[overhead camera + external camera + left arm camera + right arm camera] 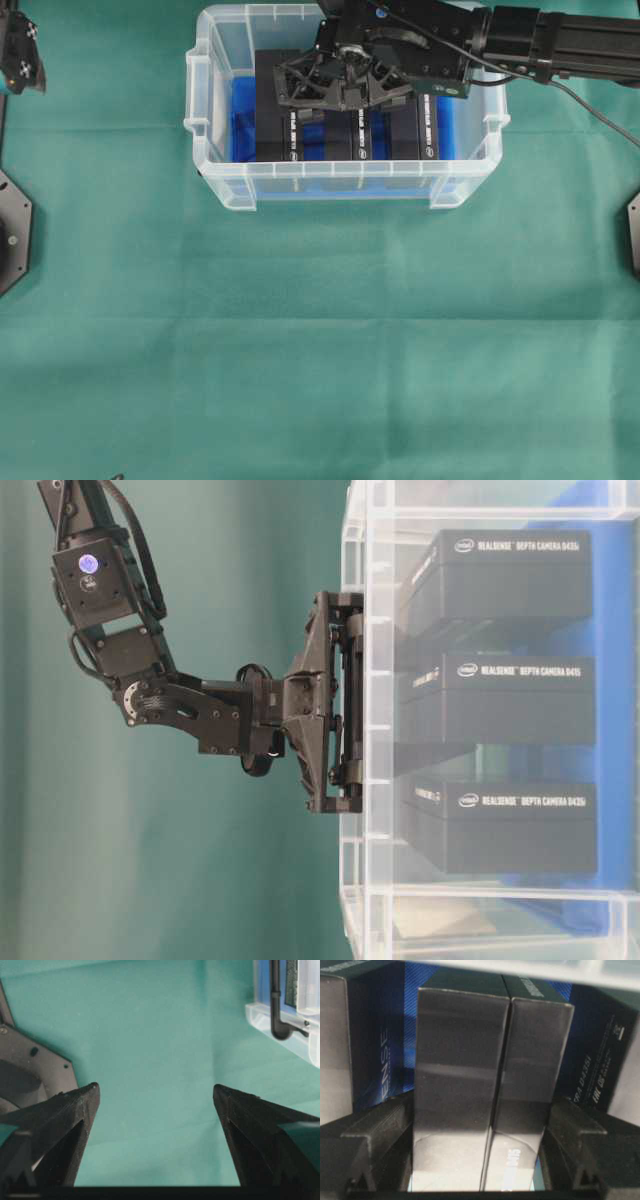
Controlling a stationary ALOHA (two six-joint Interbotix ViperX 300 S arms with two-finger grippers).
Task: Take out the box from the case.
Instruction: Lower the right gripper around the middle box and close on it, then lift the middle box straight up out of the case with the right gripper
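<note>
— What's in the clear plastic case [215,150] up at the far side of the green cloth [300,350]?

— Three black boxes, lined up side by side on its blue-lined bottom. From table level you can read "RealSense Depth Camera D435i" on the outer two and "D415" on the middle one. In the overhead view I count a left box [277,125], a middle one [351,135] and a right one [420,125].

— Which way do they lie?

— Seen from overhead, each box's long axis runs from the far wall toward the near wall, and the printed strips face up along the near ends. All three sit inside the case, none lifted above the rim.

— And the right gripper [345,88]?

— It's down inside the case, reaching in from the right, over the middle of the row. Its wrist camera shows the fingers [380,1135] standing on either side of two dark box faces [455,1070] that sit tight together. The fingers are close beside the outer edges, partly spread; whether they actually press the cardboard I cannot tell.

— The left gripper [155,1095]?

— Off at the left edge, well apart from the case, spread wide over bare cloth with nothing between its fingers.
</note>
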